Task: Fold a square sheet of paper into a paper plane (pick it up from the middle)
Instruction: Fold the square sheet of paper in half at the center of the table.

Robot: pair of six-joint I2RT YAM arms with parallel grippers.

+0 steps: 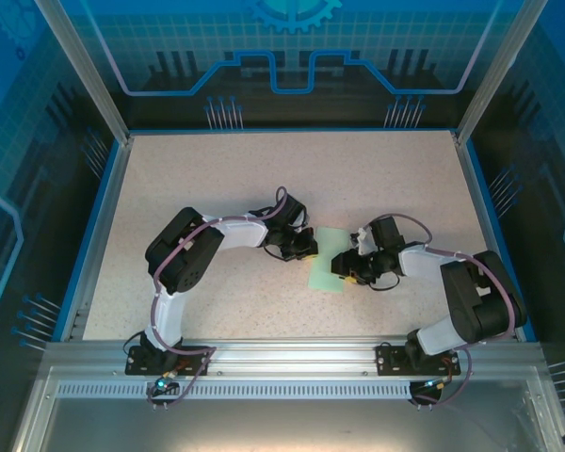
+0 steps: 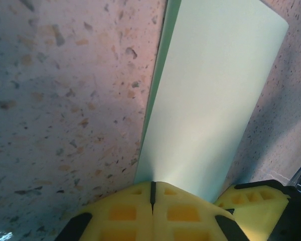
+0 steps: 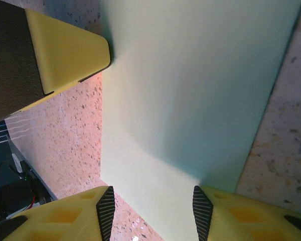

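Paper (image 1: 328, 264), pale green and seemingly in two layers, lies on the table (image 1: 264, 179) between the wrists, its near edge hidden behind yellow fingers (image 2: 123, 213). The left wrist view shows the left jaws shut at that edge; whether they pinch it is unclear. The right wrist view shows the right jaws half apart, straddling it. Both arms bend inward.

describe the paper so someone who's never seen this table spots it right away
On the speckled beige table, look near the middle, between the left end effector and the right end effector. The sheet of paper lies there: pale mint-green, plain and thin, against black-and-yellow hardware.
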